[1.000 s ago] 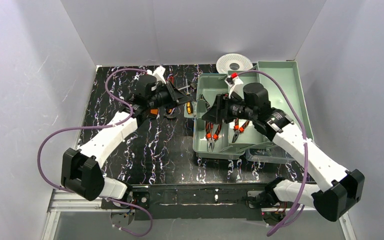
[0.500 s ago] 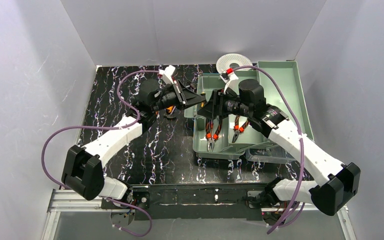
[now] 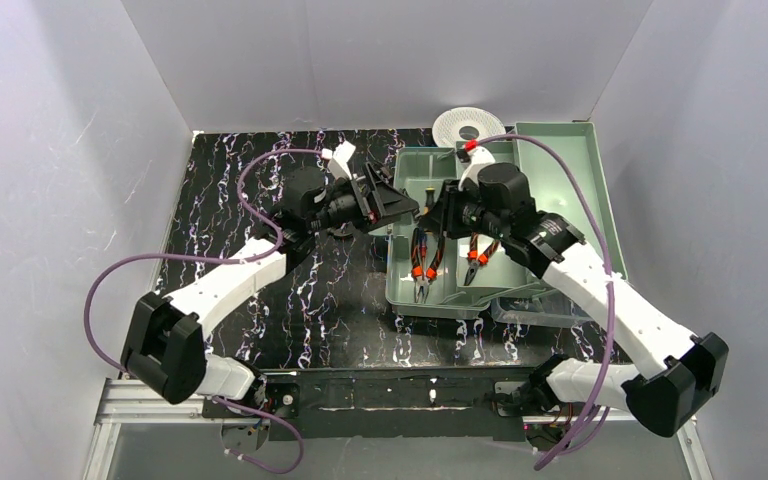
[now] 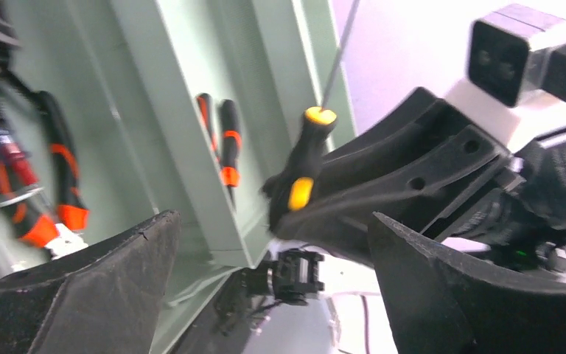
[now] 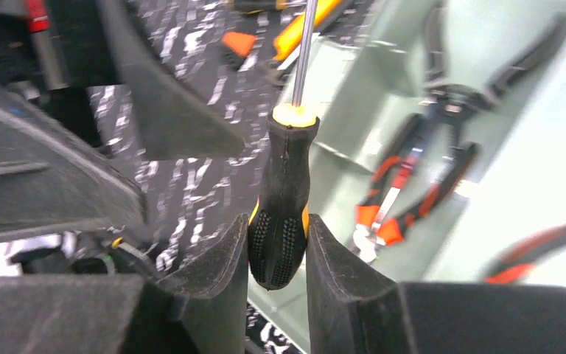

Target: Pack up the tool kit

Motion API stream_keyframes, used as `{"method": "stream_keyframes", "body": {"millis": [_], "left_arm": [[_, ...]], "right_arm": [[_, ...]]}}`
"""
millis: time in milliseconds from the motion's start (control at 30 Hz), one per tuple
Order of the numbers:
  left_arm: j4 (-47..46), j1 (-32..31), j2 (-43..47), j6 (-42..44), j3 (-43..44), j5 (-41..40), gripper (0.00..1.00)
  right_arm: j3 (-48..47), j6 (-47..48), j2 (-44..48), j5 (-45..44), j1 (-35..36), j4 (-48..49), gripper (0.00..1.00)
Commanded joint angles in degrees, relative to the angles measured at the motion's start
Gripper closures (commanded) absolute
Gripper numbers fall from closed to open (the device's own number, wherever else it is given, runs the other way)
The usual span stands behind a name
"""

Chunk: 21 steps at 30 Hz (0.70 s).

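Clamping the black-and-yellow handle of a screwdriver [image 5: 281, 192], my right pincer [image 5: 278, 243] has both pads pressed flat on the ribbed grip, one on each side. The yellow collar and the bare steel shaft stick out past my fingertips, and the shaft runs out of my wrist view.

My left pincer [image 4: 271, 221] faces it with its fingers spread wide apart, and nothing lies between them but the right fingertips and the handle they hold. I see no contact between my left fingers and the screwdriver.

Both pincers meet over the left wall of the box [image 3: 430, 170], about halfway along it. The screwdriver hangs in the air there, above the box and not resting in it.

Inside the box, near its front, two pairs of pliers [image 3: 422, 265] with black-and-orange grips lie side by side in separate bays. Farther from the left wall, the two slim black-and-orange handles lying together are the grips of one of these pairs.

Just outside the left wall, a yellow handle [image 5: 306, 29] and an orange one lie blurred on the table [image 3: 330, 300]. A white spool [image 3: 468, 125] sits behind the far edge of the box.
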<state>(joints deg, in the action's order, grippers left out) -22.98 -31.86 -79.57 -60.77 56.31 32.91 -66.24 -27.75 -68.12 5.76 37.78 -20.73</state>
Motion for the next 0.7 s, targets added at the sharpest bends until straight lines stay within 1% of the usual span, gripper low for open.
{"method": "stream_keyframes", "body": {"millis": [0, 100, 200, 267, 333, 367, 433, 500, 567, 667], "left_arm": [[14.15, 0.63, 6.09, 11.35, 2.13, -9.79, 0.02], [21.79, 1.17, 7.19, 16.51, 4.25, -14.55, 0.02], [32.21, 1.27, 7.21, 22.89, 8.35, -21.08, 0.02], [38.12, 1.27, 7.04, 26.36, 10.66, -27.64, 0.02], [43.46, 1.39, 6.64, 29.34, 13.15, -36.4, 0.02], [45.5, 1.36, 6.28, 30.9, 13.97, -40.18, 0.02], [48.87, 1.59, 5.3, 33.51, 15.74, -45.79, 0.02], [52.21, 2.26, 3.94, 34.41, 17.76, -49.18, 0.02], [56.14, 4.12, 1.75, 34.0, 19.95, -49.41, 0.02], [59.25, 6.83, -0.46, 33.44, 22.1, -45.51, 0.02]], "right_arm": [[-6.8, 7.74, 4.55, -20.25, -0.07, -10.56, 0.99], [-8.77, 13.13, 5.86, -33.14, -0.07, -15.85, 0.99], [-11.12, 15.01, 4.42, -49.91, -0.26, -22.21, 0.99], [-14.47, 14.86, 0.47, -60.25, -1.37, -28.37, 0.99], [-18.19, 12.93, -4.17, -66.83, -4.05, -35.3, 0.99], [-19.32, 12.46, -6.25, -68.46, -5.86, -37.45, 0.99], [-19.95, 12.42, -8.83, -68.33, -9.47, -39.22, 0.99], [-18.58, 13.45, -8.96, -66.23, -11.56, -36.68, 0.99], [-16.38, 13.98, -8.36, -66.31, -13.29, -34.1, 0.99], [-12.55, 16.44, -7.39, -66.72, -15.6, -29.69, 0.99]]}}
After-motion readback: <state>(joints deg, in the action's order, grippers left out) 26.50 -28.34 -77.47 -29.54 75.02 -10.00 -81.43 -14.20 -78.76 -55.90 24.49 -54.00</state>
